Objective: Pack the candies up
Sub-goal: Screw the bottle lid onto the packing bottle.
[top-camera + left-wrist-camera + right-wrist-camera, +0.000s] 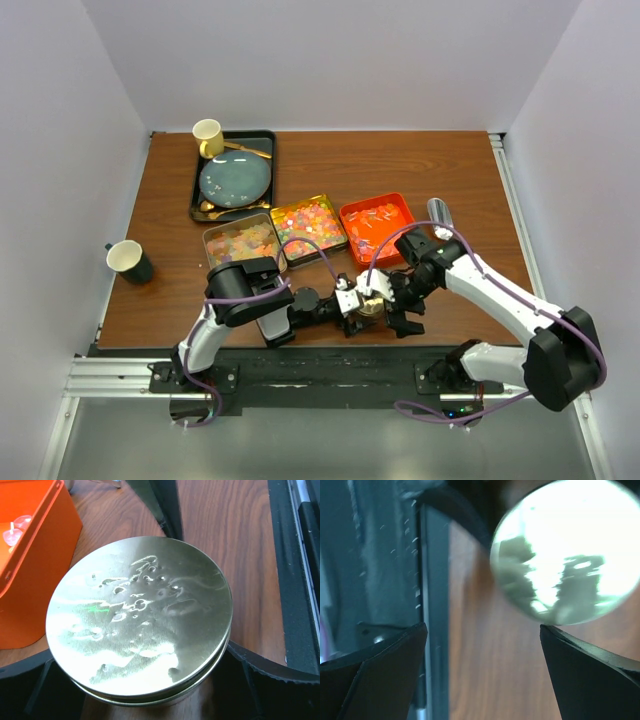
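Three trays (372, 201) of candies (308, 228), left-to-right row

The left arm (205, 340) and right arm (500, 295) share white links, bulky black joint housings and looping purple cables. The right end effector (482, 630) has matte black, wedge-shaped fingers (590, 675).
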`<state>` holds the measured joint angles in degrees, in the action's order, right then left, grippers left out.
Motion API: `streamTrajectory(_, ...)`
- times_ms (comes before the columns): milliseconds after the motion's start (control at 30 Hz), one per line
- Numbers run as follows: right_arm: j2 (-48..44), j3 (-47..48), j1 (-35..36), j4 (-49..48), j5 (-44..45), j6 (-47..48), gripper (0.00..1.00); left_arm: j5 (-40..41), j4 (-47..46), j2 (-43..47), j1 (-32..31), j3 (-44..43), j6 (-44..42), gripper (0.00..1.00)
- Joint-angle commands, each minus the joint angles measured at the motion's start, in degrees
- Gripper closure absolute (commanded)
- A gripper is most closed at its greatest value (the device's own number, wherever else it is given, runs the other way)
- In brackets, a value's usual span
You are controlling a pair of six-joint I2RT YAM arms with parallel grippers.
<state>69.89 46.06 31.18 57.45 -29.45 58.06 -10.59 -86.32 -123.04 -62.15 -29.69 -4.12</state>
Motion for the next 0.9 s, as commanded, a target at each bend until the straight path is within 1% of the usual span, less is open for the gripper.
streamTrajectory(0, -1.86, 2.36, -2.08, 2.58, 1.24, -3.04, 0.01, 4.54, 7.83, -4.31, 1.24, 1.3, -7.74, 1.0)
streamTrajectory(133, -0.11, 6.84, -2.53, 2.84, -0.25, -4.53, 0.01, 1.98, 6.34, -4.31, 1.07, 2.18, -8.1, 1.0)
streamTrajectory(333, 3.31, 12.72, -2.53, 0.39, -1.48, -4.1, 0.01, 1.45, 8.89, -3.87, 1.07, 1.57, -7.75, 1.0)
streamTrajectory(500, 8.85, 15.02, -2.44, -2.43, -4.38, -4.27, 0.01, 2.77, 9.24, -4.14, 1.07, 1.3, -7.92, 1.0)
streamTrajectory(600, 12.02, 16.42, -2.44, -3.75, -5.88, -3.58, 0.01, 1.72, 9.33, -3.78, 1.07, 1.48, -7.31, 1.0)
streamTrajectory(767, 15.54, 18.27, -2.18, -3.31, -8.16, -2.26, 0.01, -0.92, 9.59, -3.87, 1.07, 1.3, -5.64, 1.0)
streamTrajectory(867, 16.86, 18.54, -1.91, -2.44, -9.56, -1.64, 0.01, -0.75, 9.94, -4.05, 1.15, 0.95, -5.2, 1.0)
